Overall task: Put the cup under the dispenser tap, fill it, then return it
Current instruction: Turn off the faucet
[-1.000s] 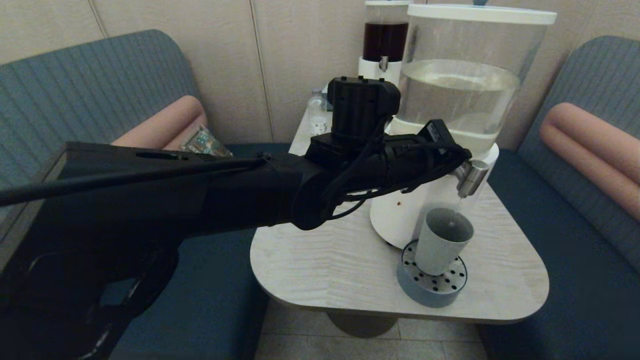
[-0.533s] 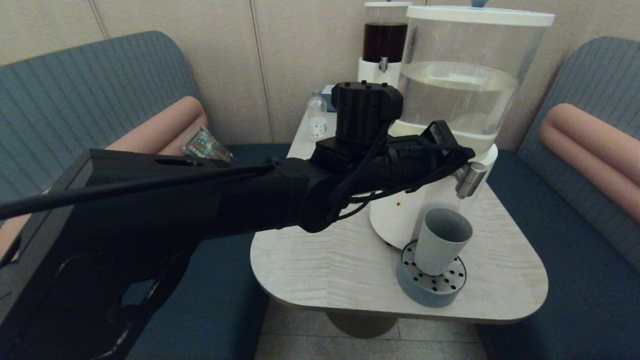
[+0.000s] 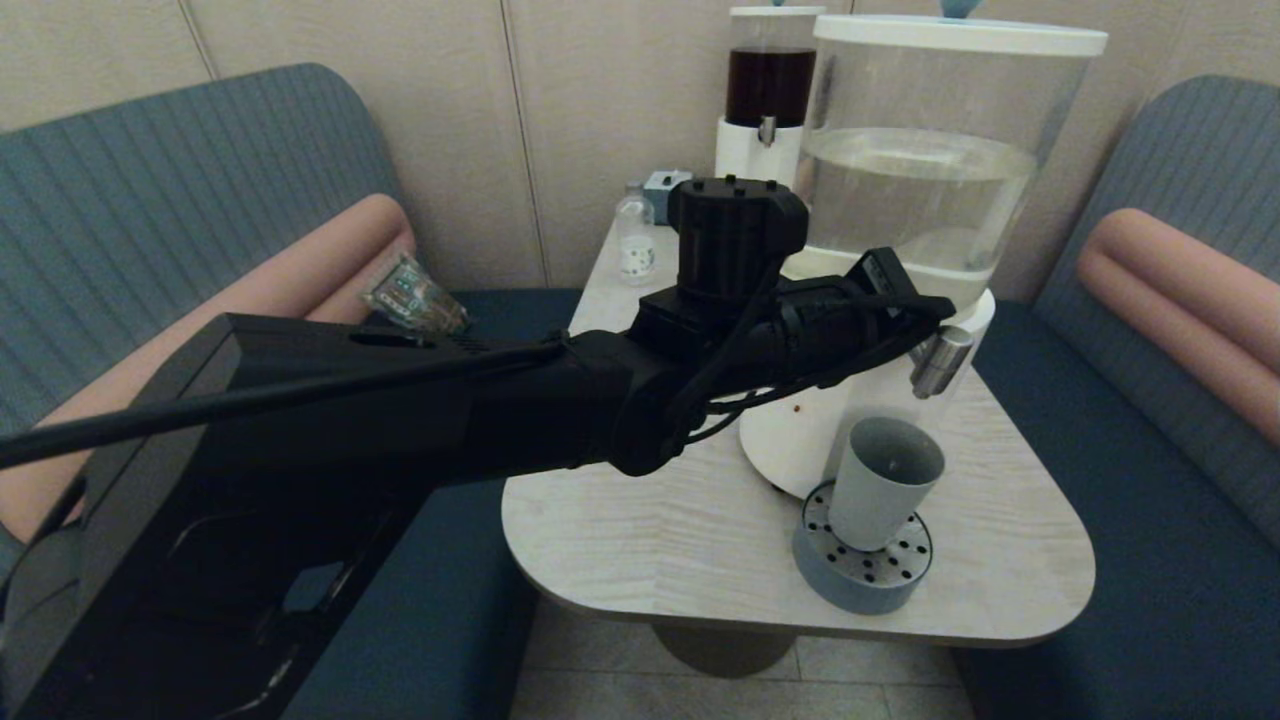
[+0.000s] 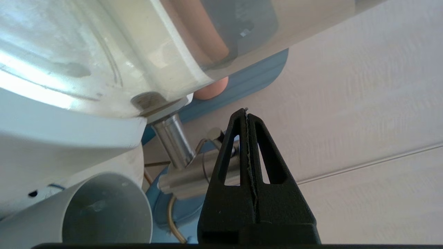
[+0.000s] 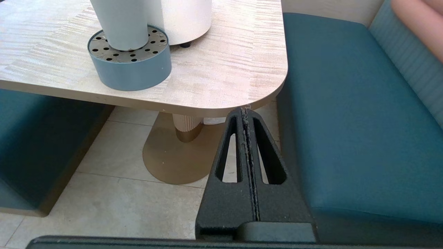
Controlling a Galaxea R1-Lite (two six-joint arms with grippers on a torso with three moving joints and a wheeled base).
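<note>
The grey-blue cup [image 3: 885, 480] stands upright on the round perforated drip tray [image 3: 865, 570], directly below the brushed-steel dispenser tap [image 3: 940, 360] of the big clear-water dispenser [image 3: 920, 180]. My left gripper [image 3: 935, 308] is shut and empty, its tip just above and beside the tap. In the left wrist view the shut left gripper [image 4: 246, 112] lies over the tap [image 4: 188, 178], with the cup [image 4: 104, 211] below. No water stream shows. My right gripper [image 5: 245, 111] is shut and empty, parked low before the table's front edge, seeing the cup [image 5: 121, 24] and the tray [image 5: 131, 69].
A dark-liquid dispenser [image 3: 765, 90], a small clear bottle [image 3: 637, 240] and a small grey-blue box [image 3: 665, 185] stand at the table's back. A snack packet [image 3: 415, 295] lies on the left bench. Blue benches flank the light wooden table [image 3: 650, 540].
One second ago a thin stream ran from the tap into the cup; it has stopped. My left arm has shifted slightly, its gripper staying at the tap. The cup has not moved.
</note>
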